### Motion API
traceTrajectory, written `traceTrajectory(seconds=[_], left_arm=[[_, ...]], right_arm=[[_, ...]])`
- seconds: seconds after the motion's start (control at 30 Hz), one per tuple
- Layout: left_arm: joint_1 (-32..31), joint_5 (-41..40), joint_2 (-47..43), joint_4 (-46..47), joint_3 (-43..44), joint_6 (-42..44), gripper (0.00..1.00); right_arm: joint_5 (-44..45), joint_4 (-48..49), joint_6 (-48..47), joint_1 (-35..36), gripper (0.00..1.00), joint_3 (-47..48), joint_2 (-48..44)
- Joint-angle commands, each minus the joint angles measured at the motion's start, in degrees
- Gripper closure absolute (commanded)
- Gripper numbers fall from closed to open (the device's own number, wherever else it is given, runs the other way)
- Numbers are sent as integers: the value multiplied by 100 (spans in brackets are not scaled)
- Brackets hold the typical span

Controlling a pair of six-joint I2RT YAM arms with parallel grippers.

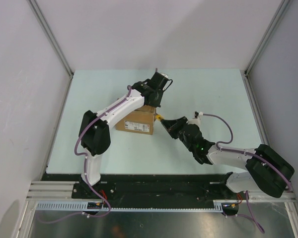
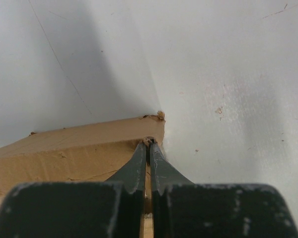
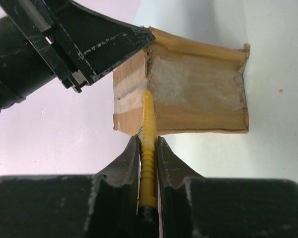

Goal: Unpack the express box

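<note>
The box (image 1: 136,121) is sitting mid-worktop (image 1: 203,89), flaps shut. The left pincer (image 2: 149,145), its 2 fingers together, is resting on the box's top corner edge. The right pincer (image 3: 148,146) is clamping a yellow knife (image 3: 148,119), whose tip is touching the box's taped end.

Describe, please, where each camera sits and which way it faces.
Top external: above and behind the arms, looking down on the table; both arms show, left gripper and right gripper at the express box.
Left wrist: on the left arm, looking past its shut fingers at the box's edge.
Right wrist: faces the box's taped end; its fingers clamp the utility knife.
All share the box.
</note>
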Motion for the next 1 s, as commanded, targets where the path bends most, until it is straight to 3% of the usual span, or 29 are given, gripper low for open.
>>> traceTrajectory(seconds=[0.0,0.23,0.5,0.6,0.63,0.83,0.97], left_arm=[[211,65,825,-737,-508,-18,96],[220,144,711,-746,-490,0,95],[176,373,273,-755,-481,8,87],[149,408,44,-781,-473,17,78],[141,408,-105,-798,-473,17,70],[123,531,-484,-843,-315,8,48],[123,531,-695,-895,-157,35,43]], right_arm=[[-1325,-373,20,249,100,-171,-255],[-1087,-1041,-419,-6,100,-188,-1001],[-1070,-1093,-543,-287,100,-188,-1143],[-1070,-1304,-595,-498,100,-188,-1292],[-1052,-1383,-621,-533,100,-188,-1345],[-1148,-1297,-736,-841,100,-188,-1363],[-1412,-893,-823,-894,100,-180,-1073]])
